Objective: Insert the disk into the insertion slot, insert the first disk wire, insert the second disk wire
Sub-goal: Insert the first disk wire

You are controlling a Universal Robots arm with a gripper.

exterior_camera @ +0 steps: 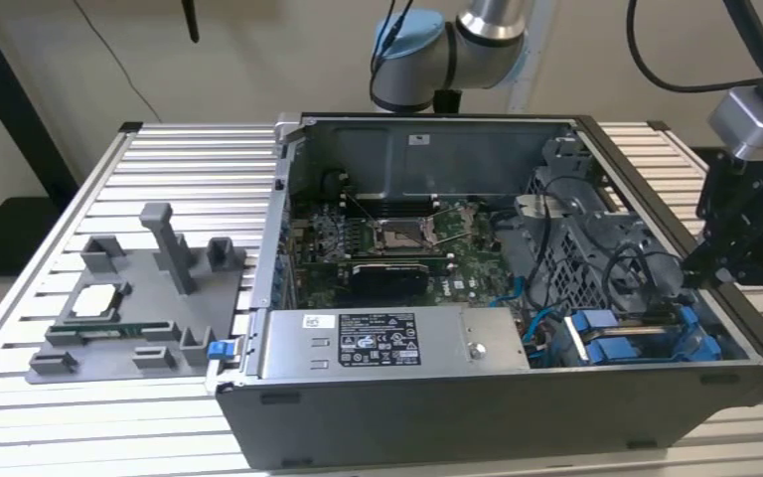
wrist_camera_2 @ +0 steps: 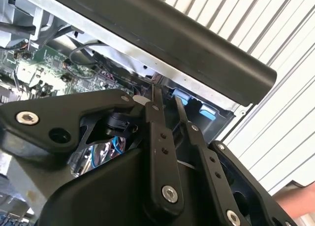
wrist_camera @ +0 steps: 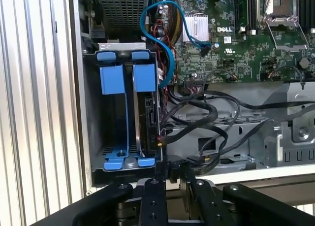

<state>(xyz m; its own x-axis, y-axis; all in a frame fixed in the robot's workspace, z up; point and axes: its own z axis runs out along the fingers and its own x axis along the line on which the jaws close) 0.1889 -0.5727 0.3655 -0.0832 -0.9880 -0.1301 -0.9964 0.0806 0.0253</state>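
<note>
since the computer case (exterior_camera: 488, 417) lies open on its side, you can see the insertion slot (wrist_camera: 87, 113) in one corner with the disk (wrist_camera: 147, 120) on edge inside, blue frame and all. gripper (wrist_camera: 173, 171) hovers just beside the slot; it's not gripping anything.

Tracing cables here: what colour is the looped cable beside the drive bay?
Blue. The looped cable shows best in the first wrist view.

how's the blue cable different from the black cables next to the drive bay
The blue cable is a single bright strand, while the black cables are several and dark. The blue cable arches in a loop to the motherboard; the black cables trail low across grey sheet metal. Both run beside the drive bay.
</note>
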